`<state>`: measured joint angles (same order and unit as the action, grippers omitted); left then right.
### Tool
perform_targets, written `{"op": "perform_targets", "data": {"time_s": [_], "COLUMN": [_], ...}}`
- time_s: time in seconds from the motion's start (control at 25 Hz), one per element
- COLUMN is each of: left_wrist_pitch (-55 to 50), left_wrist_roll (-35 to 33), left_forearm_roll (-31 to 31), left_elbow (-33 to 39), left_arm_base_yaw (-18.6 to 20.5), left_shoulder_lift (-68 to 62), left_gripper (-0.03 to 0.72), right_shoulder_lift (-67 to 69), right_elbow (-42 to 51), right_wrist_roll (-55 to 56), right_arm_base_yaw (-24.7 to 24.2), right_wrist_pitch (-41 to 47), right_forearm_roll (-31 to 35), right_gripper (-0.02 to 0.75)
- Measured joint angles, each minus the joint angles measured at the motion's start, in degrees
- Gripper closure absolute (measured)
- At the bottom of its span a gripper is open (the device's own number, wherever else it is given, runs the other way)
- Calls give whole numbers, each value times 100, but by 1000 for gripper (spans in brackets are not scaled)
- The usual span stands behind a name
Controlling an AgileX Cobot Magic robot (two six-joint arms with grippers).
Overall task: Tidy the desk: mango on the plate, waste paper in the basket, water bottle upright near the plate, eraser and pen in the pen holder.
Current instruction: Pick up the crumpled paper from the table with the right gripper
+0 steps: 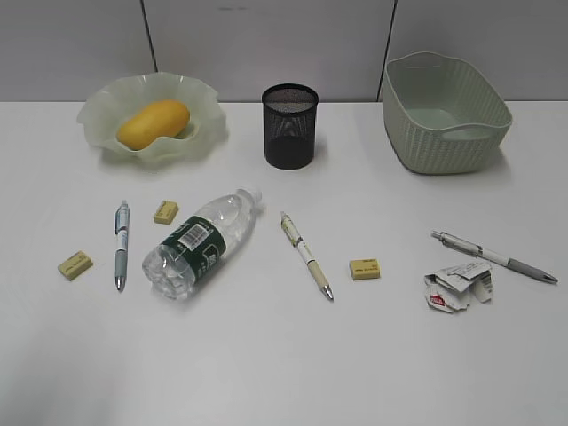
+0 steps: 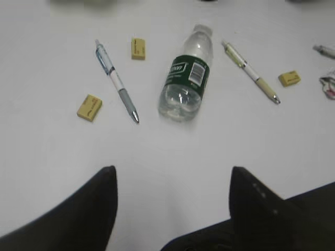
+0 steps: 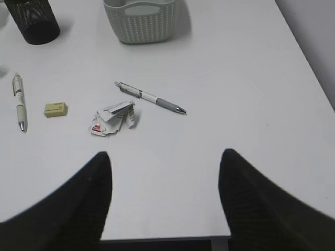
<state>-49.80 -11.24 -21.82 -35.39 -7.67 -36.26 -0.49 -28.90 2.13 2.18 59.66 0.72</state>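
White laminate table [image 1: 284,373] against grey wall panels; both my hands hover over the near edge, well apart from every object.

Left hand [image 2: 172,183]: fingers spread wide, holding nothing. Right hand [image 3: 165,178]: likewise wide and empty.

Far edge, left to right: plate [image 1: 204,98] with the mango [image 1: 153,123] already lying in it; pen holder [image 1: 290,126] at the middle; basket [image 1: 444,124] toward the far right corner.

Water bottle [image 1: 202,241]: on its side left of centre, cap pointing to the far edge. Judged light, smooth and apt to roll; best taken across the labelled waist.

Waste paper [image 1: 457,286]: near the right edge, just beside a grey-grip pen [image 1: 493,256]. Judged nearly weightless and crushable; any pinch across its bulk should hold.

Two further pens, blue-grip pen [image 1: 121,244] and cream pen [image 1: 306,255], lie either side of the bottle. Thin, stiff, low on the surface; grip mid-barrel.

Three yellow erasers [image 1: 365,269]: small, firm blocks, scattered, probably easy to pinch.

Surface is plain, glossy, likely slippery.
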Motion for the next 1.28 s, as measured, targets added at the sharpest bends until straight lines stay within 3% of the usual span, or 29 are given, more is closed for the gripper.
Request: {"op": "perform_targets", "data": {"time_s": [0.28, 0.48, 0.64, 1.08, 1.28], "left_wrist_pitch": [-347, -401, -185, 71, 71], "left_wrist_roll": [139, 143, 143, 143, 143], "left_forearm_roll": [362, 1079, 1215, 1244, 1232], "left_elbow": [0, 11, 17, 17, 17], "left_arm_base_yaw": [0, 0, 0, 0, 0], "left_shoulder_lift": [1098, 1205, 1205, 1205, 1205], "left_gripper": [185, 201, 217, 220, 247], "right_shoulder_lift": [0, 0, 216, 2273, 3342], "right_elbow": [0, 0, -40, -125, -125], "right_wrist_roll": [0, 0, 30, 42, 55], "right_arm_base_yaw": [0, 0, 0, 0, 0], "right_wrist_pitch": [0, 0, -60, -2411, -2852], "right_forearm_roll": [32, 59, 57, 57, 377], "right_gripper": [228, 228, 228, 258, 260]}}
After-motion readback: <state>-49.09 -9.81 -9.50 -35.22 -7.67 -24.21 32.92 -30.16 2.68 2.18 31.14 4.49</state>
